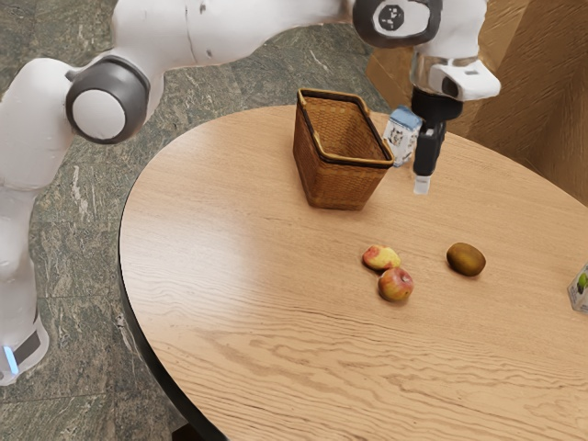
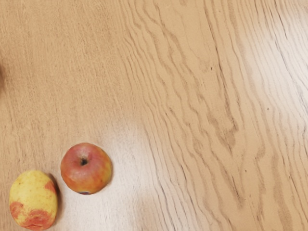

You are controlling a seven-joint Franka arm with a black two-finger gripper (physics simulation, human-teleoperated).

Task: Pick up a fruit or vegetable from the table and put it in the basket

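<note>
My gripper (image 1: pixel 422 186) hangs above the table in the exterior view, just to that view's right of the basket, with no fruit at its tip. The brown wicker basket (image 1: pixel 335 181) stands upright, its top uncovered. Toward the exterior view's bottom lie a red-yellow apple (image 1: pixel 396 285) and a yellow fruit with red patches (image 1: pixel 379 257), close beside each other. A brown, kiwi-like fruit (image 1: pixel 466 259) lies apart from them. The wrist view has the apple (image 2: pixel 86 168) beside the yellow fruit (image 2: pixel 33 199), and a dark sliver at one edge that I cannot identify.
A blue-and-white carton (image 1: pixel 401 134) stands close behind my gripper, beside the basket. Another carton (image 1: pixel 580 289) is at the exterior view's right edge. The round wooden table (image 1: pixel 230 276) has its curved rim toward the arm's base.
</note>
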